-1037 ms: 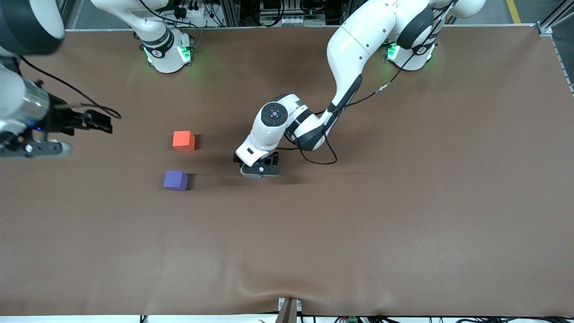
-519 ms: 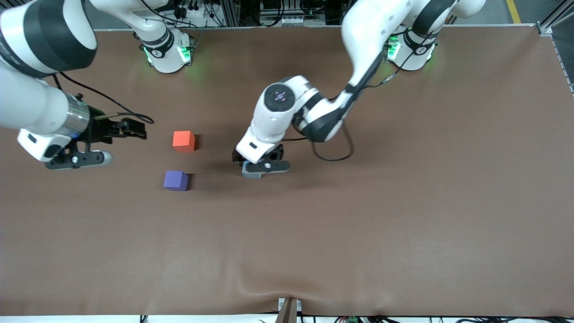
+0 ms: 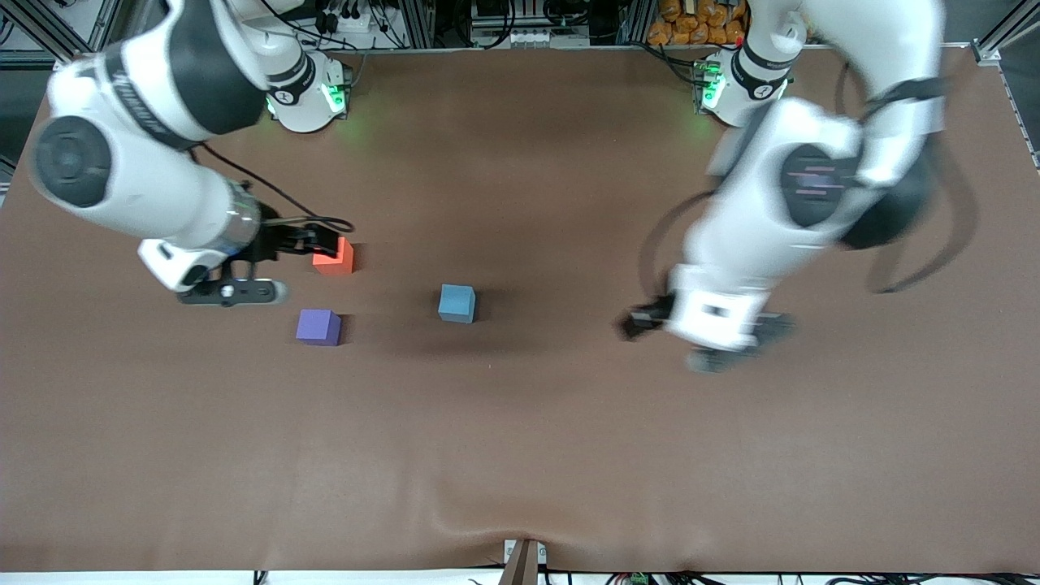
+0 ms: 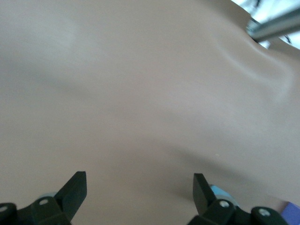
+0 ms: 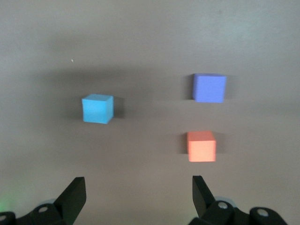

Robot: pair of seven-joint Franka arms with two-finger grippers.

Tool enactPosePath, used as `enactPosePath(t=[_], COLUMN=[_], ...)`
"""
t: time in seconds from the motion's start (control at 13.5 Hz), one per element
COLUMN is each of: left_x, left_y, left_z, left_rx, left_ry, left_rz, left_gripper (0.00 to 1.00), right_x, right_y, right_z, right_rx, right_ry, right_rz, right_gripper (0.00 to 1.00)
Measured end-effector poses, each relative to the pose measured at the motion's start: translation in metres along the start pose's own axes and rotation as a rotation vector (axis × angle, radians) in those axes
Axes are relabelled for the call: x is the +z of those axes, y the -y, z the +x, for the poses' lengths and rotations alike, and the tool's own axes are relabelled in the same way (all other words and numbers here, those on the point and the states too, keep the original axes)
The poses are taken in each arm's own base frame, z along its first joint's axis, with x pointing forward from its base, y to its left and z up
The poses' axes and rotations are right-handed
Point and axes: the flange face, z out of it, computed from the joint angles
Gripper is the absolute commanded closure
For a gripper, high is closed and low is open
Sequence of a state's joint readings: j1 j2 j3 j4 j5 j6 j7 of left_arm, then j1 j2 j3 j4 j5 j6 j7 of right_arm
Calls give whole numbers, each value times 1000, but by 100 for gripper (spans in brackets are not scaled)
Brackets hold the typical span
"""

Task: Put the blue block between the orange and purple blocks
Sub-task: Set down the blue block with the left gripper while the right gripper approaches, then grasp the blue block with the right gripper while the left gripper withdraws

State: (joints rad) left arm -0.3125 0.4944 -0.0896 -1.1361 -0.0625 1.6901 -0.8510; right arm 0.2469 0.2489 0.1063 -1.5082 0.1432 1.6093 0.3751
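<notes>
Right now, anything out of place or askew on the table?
Only the blue block: it sits alone near the middle of the table, not between the orange block and purple block. Nothing spilled or damaged.

We see three small matte cubes on the brown tabletop (image 5: 150, 37). Landmark: the sky-blue cube (image 5: 97, 108). The violet-purple cube (image 5: 209, 87) and orange-red cube (image 5: 201, 146) sit well apart from it, near each other, not touching. Our right gripper (image 5: 136, 197) has its fingers (image 5: 75, 194) spread wide, empty.

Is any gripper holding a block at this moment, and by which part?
Nothing is held. The left gripper and right gripper are both open and empty; the blue block sits free on the table.
</notes>
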Motion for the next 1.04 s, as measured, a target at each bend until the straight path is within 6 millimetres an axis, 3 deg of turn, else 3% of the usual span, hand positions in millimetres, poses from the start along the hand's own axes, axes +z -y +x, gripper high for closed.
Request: enactPosePath(t=[0.15, 0.3, 0.67, 1.04], left_x=[-29, -45, -72, -127], left_y=[53, 88, 123, 190], left_z=[32, 49, 55, 61], left_rx=[-38, -52, -43, 104], left_ry=[13, -3, -20, -39], left_rz=[28, 71, 127, 126], left_gripper=[0, 0, 0, 0], right_x=[32, 71, 167, 262], right_y=[34, 63, 108, 146], right_z=[-5, -8, -5, -4], right_rx=[12, 12, 39, 4], right_ry=[-1, 2, -7, -47], right_rz=[-7, -17, -91, -129], right_gripper=[0, 0, 0, 0])
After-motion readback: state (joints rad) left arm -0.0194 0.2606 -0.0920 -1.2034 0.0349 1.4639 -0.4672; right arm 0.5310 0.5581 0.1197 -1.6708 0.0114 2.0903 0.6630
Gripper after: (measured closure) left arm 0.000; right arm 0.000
